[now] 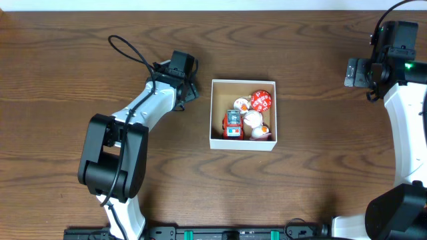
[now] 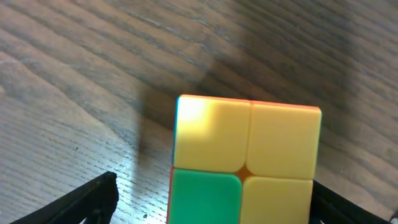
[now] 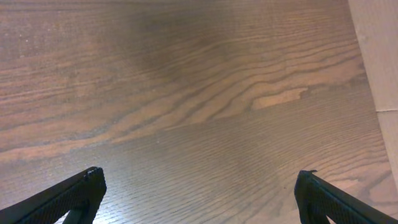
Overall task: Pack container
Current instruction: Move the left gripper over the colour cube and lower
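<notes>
**Square container open at mid-surface, both claws spread**

The container (image 1: 242, 143) lies flat at the middle of the wooden surface (image 1: 67, 67), its mouth facing straight up. Being square, it has no long axis to speak of. Its white walls run parallel to the surface's edges. Inside, a red toy (image 1: 232, 125), a red piece with white dots (image 1: 261, 101) and some white round toys (image 1: 252, 120) crowd the right and near part. The tan floor is bare along the left and far sides.

The left arm (image 1: 143, 107) reaches diagonally from the near edge toward the far right. The left claw (image 1: 181, 77) ends near the container's far-left corner, apart from it. This claw is released: in the wrist view a cube puzzle (image 2: 249, 149) with yellow and green tiles stands between the fingers (image 2: 93, 199). It sits close against one finger, with a clear gap to the other (the overhead view hides the cube). The right arm (image 1: 407, 127) stands at the right edge, well apart from the container. The right claw (image 3: 199, 199) is spread wide over bare wood.
</notes>
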